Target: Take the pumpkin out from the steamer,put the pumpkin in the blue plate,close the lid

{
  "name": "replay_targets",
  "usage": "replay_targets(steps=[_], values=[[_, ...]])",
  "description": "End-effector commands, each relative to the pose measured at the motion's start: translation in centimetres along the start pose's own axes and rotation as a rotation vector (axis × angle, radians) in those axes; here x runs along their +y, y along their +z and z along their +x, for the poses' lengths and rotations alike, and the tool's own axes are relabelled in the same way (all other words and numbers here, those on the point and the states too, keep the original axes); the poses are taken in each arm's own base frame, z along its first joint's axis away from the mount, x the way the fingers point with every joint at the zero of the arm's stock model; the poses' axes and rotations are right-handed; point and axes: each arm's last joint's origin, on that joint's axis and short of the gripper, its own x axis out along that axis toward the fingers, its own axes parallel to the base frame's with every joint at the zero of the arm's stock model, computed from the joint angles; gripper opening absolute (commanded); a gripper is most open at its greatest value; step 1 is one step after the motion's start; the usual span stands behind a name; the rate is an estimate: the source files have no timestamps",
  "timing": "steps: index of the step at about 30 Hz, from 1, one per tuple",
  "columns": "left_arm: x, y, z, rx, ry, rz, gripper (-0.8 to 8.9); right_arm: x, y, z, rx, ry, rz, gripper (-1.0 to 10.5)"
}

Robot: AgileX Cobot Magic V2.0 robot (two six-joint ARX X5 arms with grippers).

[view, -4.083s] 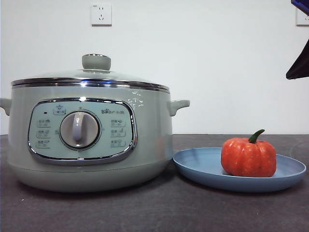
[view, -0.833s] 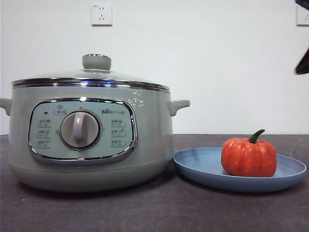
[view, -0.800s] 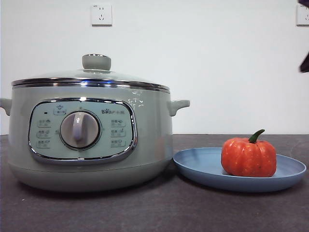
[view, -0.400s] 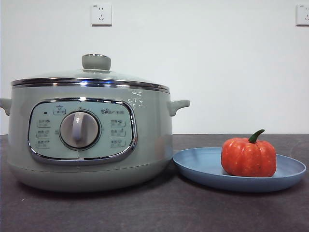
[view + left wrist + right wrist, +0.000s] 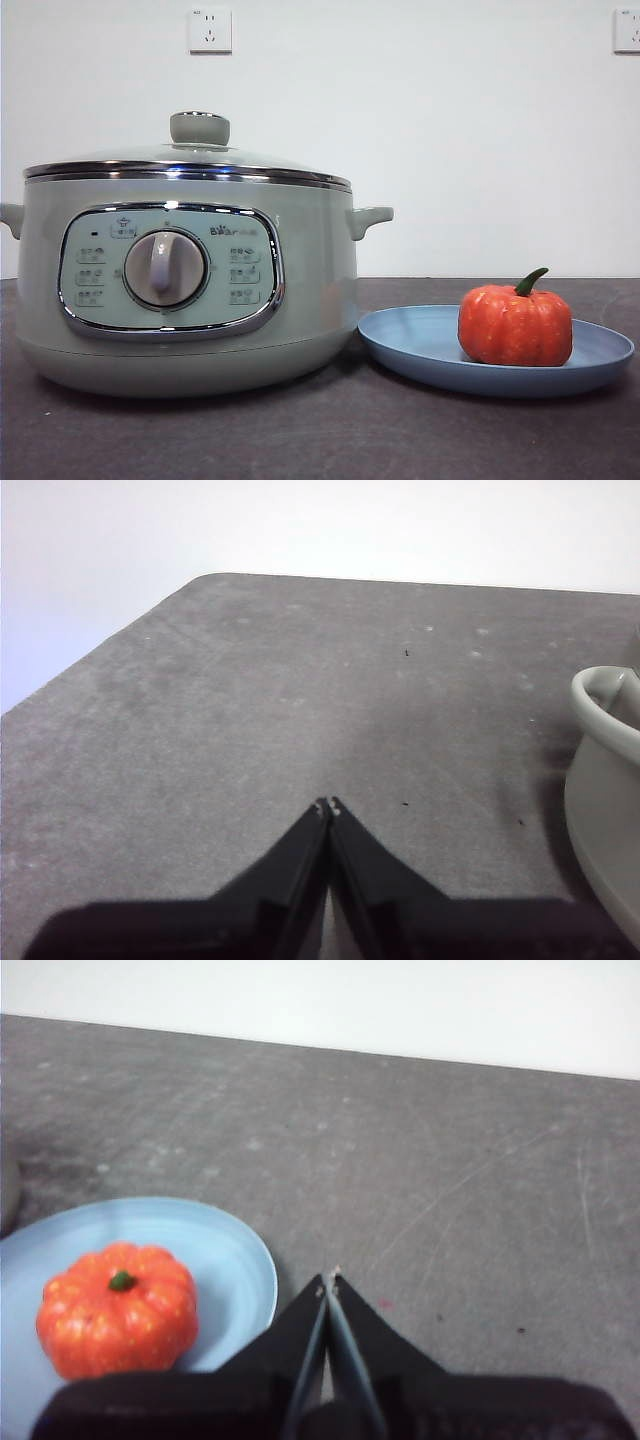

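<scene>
Right hand (image 5: 330, 1278) has withdrawn, clenched empty, beside the pumpkin (image 5: 117, 1322) on the blue plate (image 5: 240, 1260).

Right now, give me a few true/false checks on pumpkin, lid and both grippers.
1. The pumpkin sits in the blue plate. True.
2. The lid is off the steamer. False: it rests on the steamer's rim.
3. The right gripper holds the pumpkin. False: it is shut on nothing, over the table beside the plate.
4. The left gripper is shut, near the steamer's side handle. True.
5. The pumpkin lies tipped over. False: it stands with its stem up.
</scene>
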Motion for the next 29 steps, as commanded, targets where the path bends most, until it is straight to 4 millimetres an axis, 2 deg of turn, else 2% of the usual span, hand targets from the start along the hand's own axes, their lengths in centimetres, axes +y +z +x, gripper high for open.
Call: replay_targets(steps=[1,11,29], values=[[0.0,-0.5,0.1,0.009,0.002,-0.006,-0.03,0.1,-1.1,0.1,-0.010,-0.005,0.010,0.0],[0.0,-0.5,0.1,0.009,0.002,-0.006,-0.03,0.3,-3.2,0.3,-0.026,-0.010,0.077,0.0],[0.0,-0.5,0.1,0.008,0.002,-0.006,-0.03,0.4,-3.2,0.3,-0.025,-0.007,0.100,0.0]])
